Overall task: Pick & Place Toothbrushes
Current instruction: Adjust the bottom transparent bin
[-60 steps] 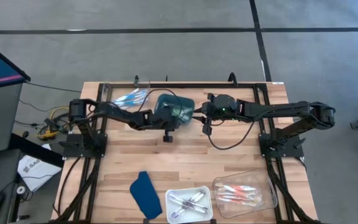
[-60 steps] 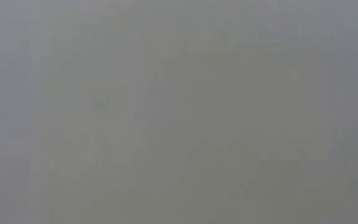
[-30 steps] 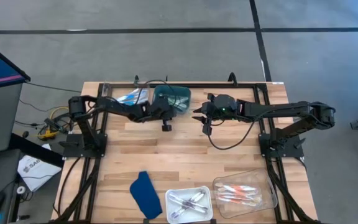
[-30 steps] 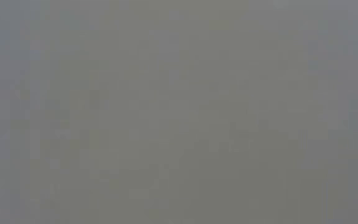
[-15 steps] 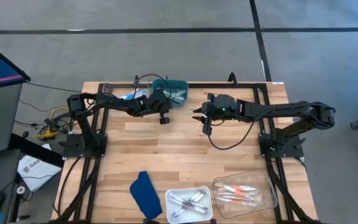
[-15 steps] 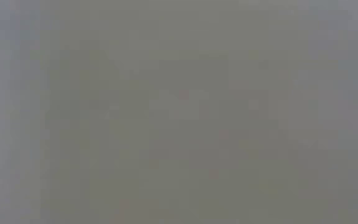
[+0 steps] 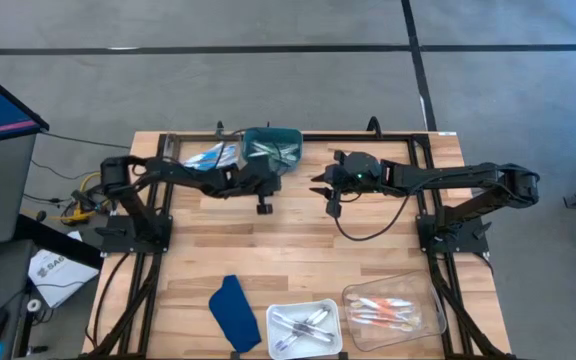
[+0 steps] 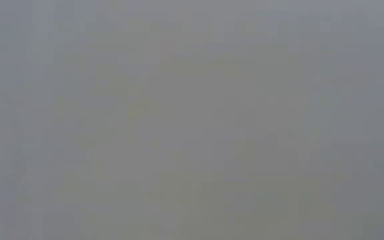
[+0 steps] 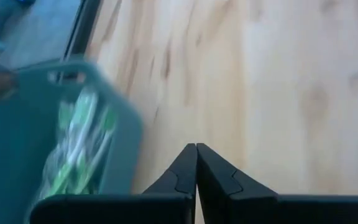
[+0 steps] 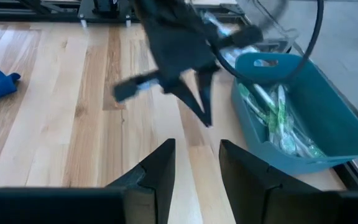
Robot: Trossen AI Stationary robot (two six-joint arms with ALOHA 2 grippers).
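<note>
A teal bin [image 7: 273,148] stands flat at the table's far edge with several green toothbrushes [image 10: 278,118] lying in it. My left gripper [image 7: 265,185] is shut, its fingers [image 10: 205,106] pointing down at the table just on the near side of the bin [image 9: 17,143], with no gap between them in the left wrist view. My right gripper [image 7: 318,186] is open and hovers to the right of the bin, facing it [image 10: 197,149]. Blue toothbrushes [image 7: 211,155] lie in a clear tray left of the bin.
Along the near edge lie a dark blue cloth-like piece [image 7: 233,310], a white tray [image 7: 303,328] with purple-grey brushes and a clear tray [image 7: 393,310] with pink-orange brushes. Bare wood [image 7: 298,250] spans the table's middle. The low view is a blank grey.
The teal bin has slid a short way toward the table's far edge and now sits against the frame there. My left gripper has gone with it toward the far edge and has kept shut. My right arm has kept still.
</note>
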